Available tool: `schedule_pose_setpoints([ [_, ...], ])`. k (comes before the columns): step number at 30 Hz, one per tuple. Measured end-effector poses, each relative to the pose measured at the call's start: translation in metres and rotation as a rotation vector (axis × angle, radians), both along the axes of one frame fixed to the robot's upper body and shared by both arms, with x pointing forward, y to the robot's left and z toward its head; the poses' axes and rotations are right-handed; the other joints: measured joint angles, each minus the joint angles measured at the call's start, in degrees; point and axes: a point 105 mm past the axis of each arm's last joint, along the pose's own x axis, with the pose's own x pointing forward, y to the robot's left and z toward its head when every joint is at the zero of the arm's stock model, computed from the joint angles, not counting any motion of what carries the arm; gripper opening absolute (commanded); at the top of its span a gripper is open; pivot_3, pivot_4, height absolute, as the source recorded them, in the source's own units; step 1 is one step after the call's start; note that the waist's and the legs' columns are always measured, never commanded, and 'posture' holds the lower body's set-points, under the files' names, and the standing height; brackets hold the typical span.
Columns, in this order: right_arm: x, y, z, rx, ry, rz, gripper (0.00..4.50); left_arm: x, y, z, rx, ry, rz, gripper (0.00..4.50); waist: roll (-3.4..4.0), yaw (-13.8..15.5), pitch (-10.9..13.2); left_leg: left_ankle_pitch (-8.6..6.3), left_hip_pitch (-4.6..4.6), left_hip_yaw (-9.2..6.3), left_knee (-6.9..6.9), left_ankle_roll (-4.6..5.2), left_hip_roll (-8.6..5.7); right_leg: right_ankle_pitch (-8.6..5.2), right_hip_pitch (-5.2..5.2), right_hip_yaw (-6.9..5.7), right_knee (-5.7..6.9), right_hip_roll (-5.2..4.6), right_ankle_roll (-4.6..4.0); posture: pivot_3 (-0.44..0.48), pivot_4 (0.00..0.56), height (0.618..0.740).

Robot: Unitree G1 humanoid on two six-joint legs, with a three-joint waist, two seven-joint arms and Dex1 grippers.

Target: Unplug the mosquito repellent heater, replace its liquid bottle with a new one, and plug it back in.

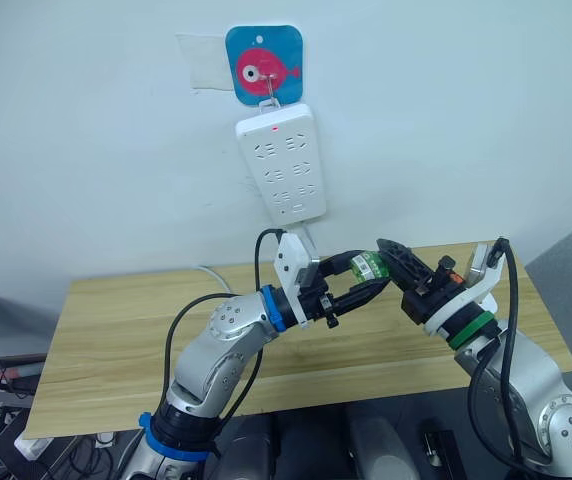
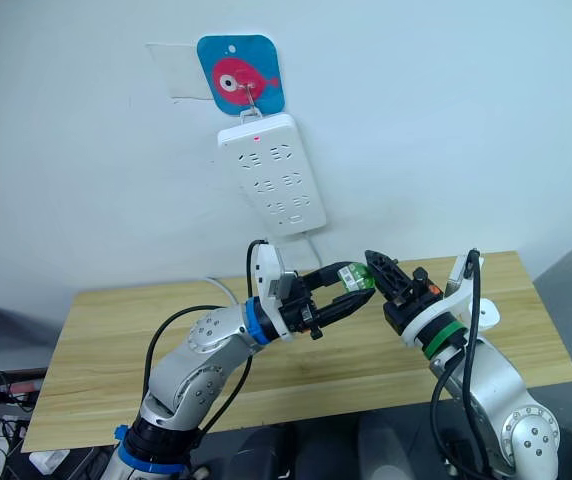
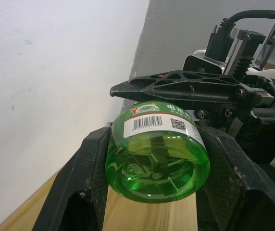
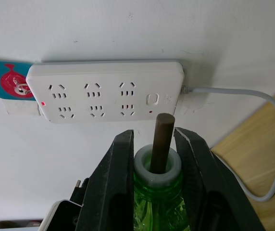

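Bottle [image 3: 157, 161] of green repellent liquid hangs in mid-air above the wooden tabletop [image 1: 116, 330], near its rear edge, held from both ends by the robot's two arms. The left gripper [image 1: 358, 290] has its black jaws clamped on the bottle's body, one jaw on each side; the left wrist view looks straight at the ribbed translucent base, with a white label carrying a barcode and a QR code wrapped round the body above it. The right gripper [image 1: 394, 262] meets it from the opposite side, its jaws closed on the bottle's pale neck collar [image 4: 157, 164], from which a dark brown wick [image 4: 161, 139] sticks up between the two jaw tips. The bottle lies roughly level between the two grippers and touches nothing else.

On the white wall behind the tabletop, a long white power strip [image 1: 281, 165] hangs slightly tilted from a hook on a blue square plaque [image 1: 263, 63] bearing a red fish. A small red light glows near the strip's top end, and all the sockets seen in the right wrist view stand vacant. The strip's white cable [image 4: 253, 139] leaves its lower end and loops down toward the rear edge of the tabletop. The heater unit itself is partly visible on the right part of the tabletop, behind the right gripper.
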Motion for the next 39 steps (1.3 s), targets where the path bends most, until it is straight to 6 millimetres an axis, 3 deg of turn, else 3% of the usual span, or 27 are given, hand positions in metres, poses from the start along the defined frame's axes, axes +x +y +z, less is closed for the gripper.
schedule_pose_setpoints([
  [4,0.001,-0.001,-0.001,-0.037,-0.021,-0.004,0.87,0.0,0.004,-0.009,0.048,0.027,-0.004,4.48,0.0,0.0,-0.01,0.0,0.01,-0.01,0.0,0.0,0.0,0.0,0.0,-0.01,0.01,0.0,0.0,-0.186,0.214,0.74],
  [9,0.016,-0.026,-0.031,-0.31,-0.057,-0.088,0.87,0.006,0.026,-0.032,0.212,0.03,0.025,4.5,0.02,0.14,-0.07,0.0,0.03,0.02,0.01,0.0,-0.01,0.0,0.01,-0.01,0.02,0.02,0.0,-0.181,0.209,0.74],
  [11,0.027,-0.039,-0.049,-0.521,-0.099,-0.144,0.87,0.011,0.033,-0.04,0.26,0.034,0.042,4.5,0.06,0.2,-0.1,0.0,0.05,0.06,0.02,0.0,-0.04,0.0,0.01,0.03,0.02,0.02,0.0,-0.181,0.205,0.74],
  [15,0.058,-0.07,-0.085,-1.019,-0.222,-0.298,0.87,0.016,0.035,-0.048,0.287,0.013,0.058,4.5,0.04,0.3,-0.2,0.01,0.09,0.07,0.02,-0.02,-0.02,0.0,0.0,0.02,0.03,0.03,0.0,-0.178,0.201,0.74],
  [19,0.076,-0.075,-0.109,-1.308,-0.385,-0.351,0.87,0.011,0.028,-0.055,0.315,-0.024,0.015,4.5,0.08,0.18,-0.23,0.01,0.11,0.15,0.0,-0.03,0.0,0.01,-0.02,0.08,0.04,0.02,-0.01,-0.184,0.197,0.74],
  [24,0.086,-0.079,-0.135,-1.371,-0.406,-0.402,0.87,0.011,0.027,-0.063,0.327,-0.022,0.012,4.5,0.09,0.2,-0.27,0.01,0.13,0.22,0.02,-0.02,-0.02,0.02,-0.01,0.19,0.08,0.0,-0.01,-0.185,0.196,0.74],
  [29,0.088,-0.09,-0.144,-1.38,-0.442,-0.439,0.87,0.014,0.026,-0.066,0.333,-0.016,0.021,4.5,0.1,0.15,-0.3,0.01,0.16,0.26,0.03,-0.02,-0.01,0.03,-0.02,0.24,0.09,0.0,0.0,-0.174,0.198,0.74],
  [39,0.092,-0.08,-0.162,-1.333,-0.458,-0.396,0.87,0.014,0.023,-0.068,0.327,-0.001,0.017,4.5,0.12,0.0,-0.35,0.01,0.23,0.32,0.02,-0.02,0.0,0.03,-0.02,0.33,0.13,0.01,-0.01,-0.158,0.19,0.74],
])
